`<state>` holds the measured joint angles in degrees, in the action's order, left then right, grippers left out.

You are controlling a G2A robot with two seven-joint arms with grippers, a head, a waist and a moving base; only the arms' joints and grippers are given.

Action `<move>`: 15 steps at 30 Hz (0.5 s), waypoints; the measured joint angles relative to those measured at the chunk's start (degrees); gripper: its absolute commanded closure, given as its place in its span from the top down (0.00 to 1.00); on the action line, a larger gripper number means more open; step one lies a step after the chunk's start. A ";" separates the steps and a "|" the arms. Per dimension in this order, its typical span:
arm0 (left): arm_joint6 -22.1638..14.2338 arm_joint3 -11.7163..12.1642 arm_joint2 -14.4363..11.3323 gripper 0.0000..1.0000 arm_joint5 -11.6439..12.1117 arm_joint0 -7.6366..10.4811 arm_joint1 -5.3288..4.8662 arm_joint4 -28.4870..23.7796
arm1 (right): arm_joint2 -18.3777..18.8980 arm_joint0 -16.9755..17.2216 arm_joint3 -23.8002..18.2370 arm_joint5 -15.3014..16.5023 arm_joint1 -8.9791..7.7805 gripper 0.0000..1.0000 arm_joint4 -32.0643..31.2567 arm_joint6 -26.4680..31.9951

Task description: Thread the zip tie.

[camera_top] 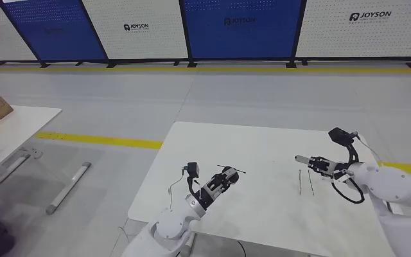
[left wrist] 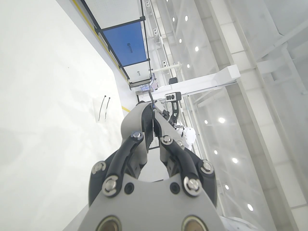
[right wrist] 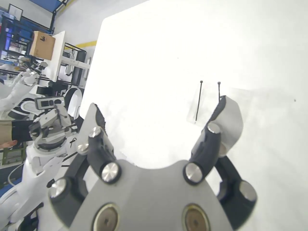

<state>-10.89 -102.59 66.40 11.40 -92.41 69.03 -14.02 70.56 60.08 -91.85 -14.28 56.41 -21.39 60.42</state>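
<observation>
Partly hidden, a zip tie [camera_top: 240,171] sits clamped in the left hand [camera_top: 228,176]; right hand [right wrist: 160,102] gapes.

— What place are we seeing?
— A robotics test hall: pegboard partitions [camera_top: 244,29] are fencing the floor [camera_top: 257,96], a yellow line [camera_top: 96,139] is crossing it, ceiling lights [left wrist: 221,120] are glowing high overhead.

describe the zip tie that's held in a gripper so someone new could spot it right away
On the white table, look over its left half for the left gripper. The zip tie is the thin black strip clamped crosswise in that shut gripper, poking out both sides. The other two zip ties lie loose, side by side, near the open right gripper.
</observation>
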 measured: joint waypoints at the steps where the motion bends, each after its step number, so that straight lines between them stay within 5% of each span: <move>1: 0.00 0.00 0.00 0.00 0.00 0.00 0.00 0.00 | -1.61 -1.47 1.95 -1.15 0.32 1.00 -0.62 0.46; 7: 0.00 0.00 0.00 0.00 0.00 0.00 0.00 0.00 | -7.48 -7.95 8.80 -5.31 1.65 1.00 -3.70 2.79; 15: 0.00 0.00 0.00 0.00 0.00 0.00 0.00 0.00 | -7.40 -7.92 8.77 -5.19 1.64 1.00 -3.62 2.75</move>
<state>-10.89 -102.59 66.40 11.40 -92.41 69.03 -14.02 63.16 52.16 -83.08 -19.48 58.05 -25.01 63.17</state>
